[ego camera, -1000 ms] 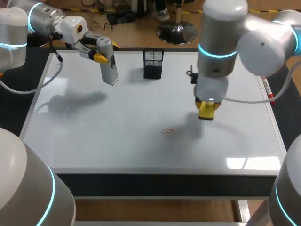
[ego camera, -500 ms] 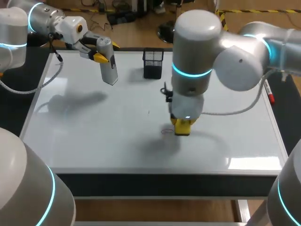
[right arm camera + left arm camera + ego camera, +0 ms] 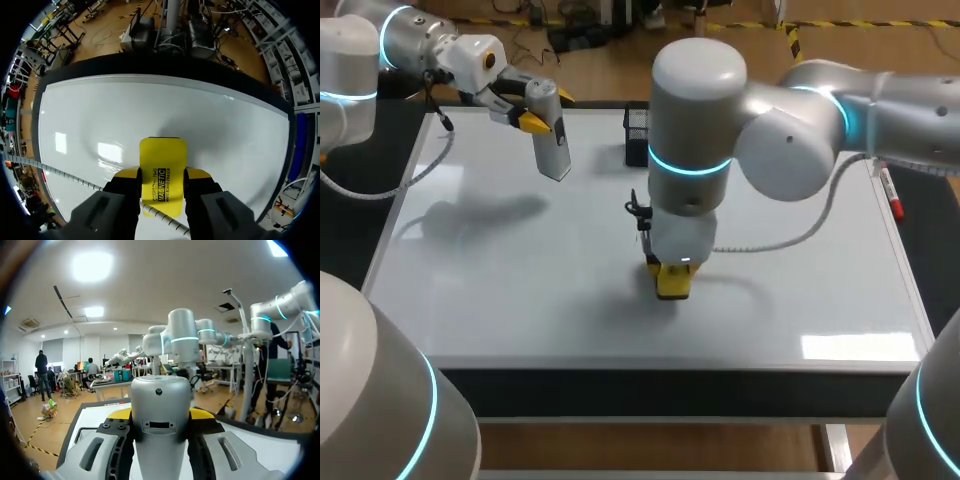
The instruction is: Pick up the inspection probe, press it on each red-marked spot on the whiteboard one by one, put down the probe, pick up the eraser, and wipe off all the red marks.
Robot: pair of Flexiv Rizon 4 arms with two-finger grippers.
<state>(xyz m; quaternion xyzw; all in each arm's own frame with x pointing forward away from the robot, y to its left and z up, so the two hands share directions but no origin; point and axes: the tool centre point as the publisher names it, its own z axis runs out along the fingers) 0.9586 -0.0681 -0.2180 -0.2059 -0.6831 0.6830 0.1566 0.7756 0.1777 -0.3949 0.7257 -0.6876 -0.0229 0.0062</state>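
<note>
My right gripper (image 3: 672,272) is shut on the yellow eraser (image 3: 673,283), which is just above the whiteboard (image 3: 520,280) a little front of its middle. In the right wrist view the eraser (image 3: 162,162) sits flat between the fingers of the right gripper (image 3: 163,175), face down above the white surface. No red mark shows in any view. My left gripper (image 3: 535,108) hangs above the board's far left, shut on the grey inspection probe (image 3: 553,145), which points downward, clear of the surface. In the left wrist view the probe (image 3: 160,425) fills the gap in the left gripper (image 3: 161,415).
A black mesh holder (image 3: 634,136) stands at the board's far middle, partly hidden behind my right arm. A red marker (image 3: 893,197) lies along the board's right edge. The board's dark front rim (image 3: 670,380) runs along the near side.
My right arm has swept left and toward the front with the eraser, over the spot where a small red circle showed; that mark is now hidden. The left arm has not moved.
</note>
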